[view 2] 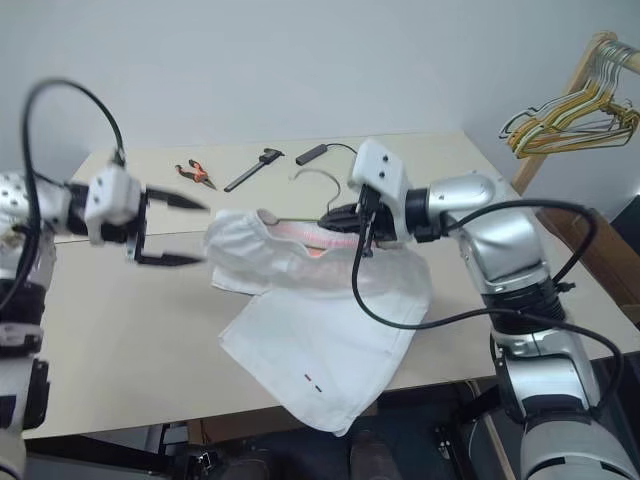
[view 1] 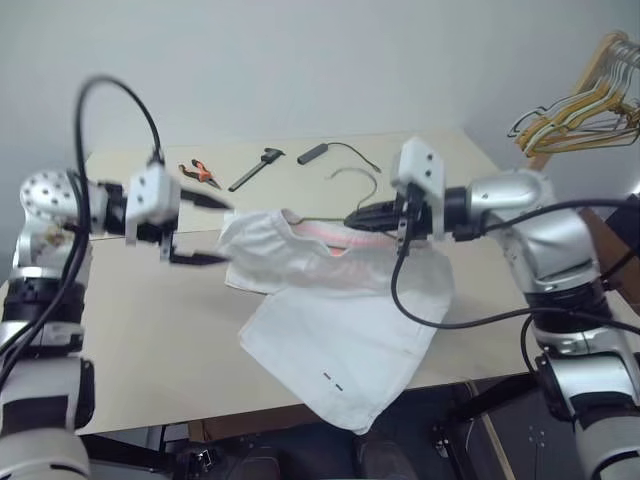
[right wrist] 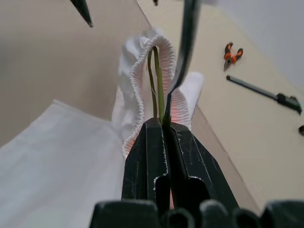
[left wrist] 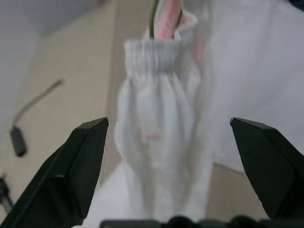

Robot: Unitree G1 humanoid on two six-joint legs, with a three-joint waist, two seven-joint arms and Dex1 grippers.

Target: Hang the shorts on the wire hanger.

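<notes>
One pair of white shorts (view 1: pixel 330 300) — draped over one olive-grey wire hanger (view 1: pixel 358 180). Two grippers: left gripper (view 1: pixel 205 230), right gripper (view 1: pixel 352 219). On one beige table (view 1: pixel 140 330), three loose items — one orange-handled pliers (view 1: pixel 205 173), one long black tool (view 1: pixel 257 167), one small black block with a cord (view 1: pixel 312 153). One bunch of hangers (view 1: pixel 585 105) off to the side, too tangled to count singly.

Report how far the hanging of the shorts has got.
Done: the thin olive-grey wire hanger sits inside the gathered waistband of the white cloth shorts. In hand: the right gripper is shut on the wire, lifting it; the left gripper is open beside the waistband. Left: the legs hang down, one reaching past the front edge of the beige table.
</notes>
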